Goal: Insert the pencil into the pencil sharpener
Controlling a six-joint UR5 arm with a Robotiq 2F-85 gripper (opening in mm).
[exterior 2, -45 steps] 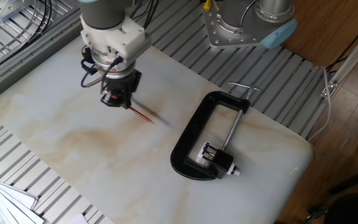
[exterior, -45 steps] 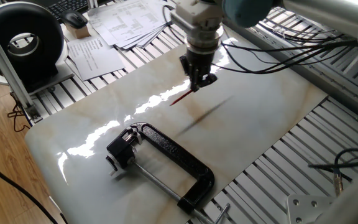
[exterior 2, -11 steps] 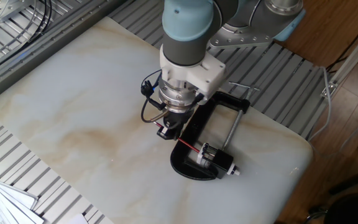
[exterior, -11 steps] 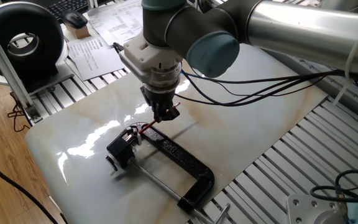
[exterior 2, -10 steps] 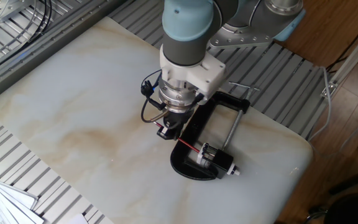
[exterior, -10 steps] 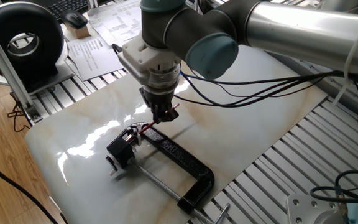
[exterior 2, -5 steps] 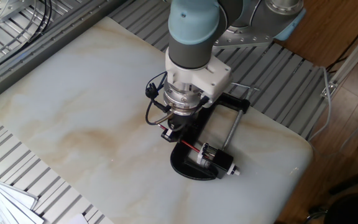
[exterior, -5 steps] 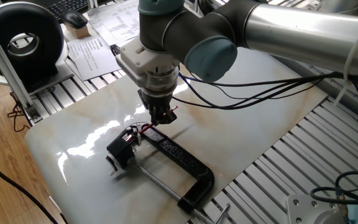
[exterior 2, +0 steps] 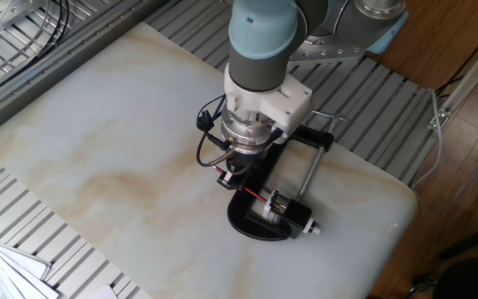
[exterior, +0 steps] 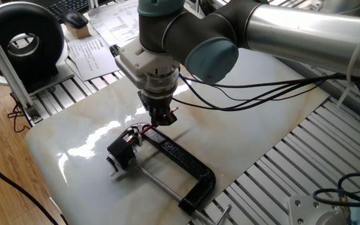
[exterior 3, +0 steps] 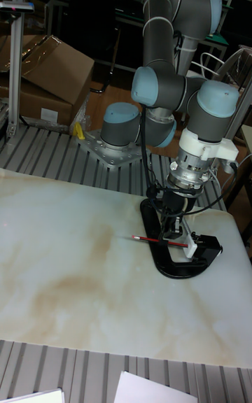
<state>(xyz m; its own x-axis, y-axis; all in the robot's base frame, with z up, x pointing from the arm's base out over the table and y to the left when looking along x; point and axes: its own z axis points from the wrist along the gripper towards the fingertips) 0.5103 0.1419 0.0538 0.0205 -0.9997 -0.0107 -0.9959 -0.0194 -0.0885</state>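
My gripper (exterior 2: pixel 232 176) is shut on the thin dark-red pencil (exterior 2: pixel 256 196), holding it low and nearly level over the marble top. The pencil's tip points at the small black pencil sharpener (exterior 2: pixel 290 213) and reaches its near face; I cannot tell whether it sits in the hole. In one fixed view the gripper (exterior: pixel 160 119) hangs just right of the sharpener (exterior: pixel 124 148), with a short piece of pencil (exterior: pixel 147 129) showing between them. The tall fixed view shows the pencil (exterior 3: pixel 155 240) sticking out leftward from the gripper (exterior 3: pixel 175 229), with the sharpener (exterior 3: pixel 204 246) to the right.
A large black C-shaped clamp (exterior: pixel 183 159) holds the sharpener, its silver screw rod (exterior 2: pixel 309 173) running toward it. Papers (exterior: pixel 124 22) and a round black device (exterior: pixel 27 40) lie beyond the marble slab (exterior 2: pixel 81 158). Cables (exterior: pixel 261 69) trail from the arm.
Over the last second the gripper has crept a little toward the sharpener with the pencil in it. Several seconds ago it held the pencil far from the clamp.
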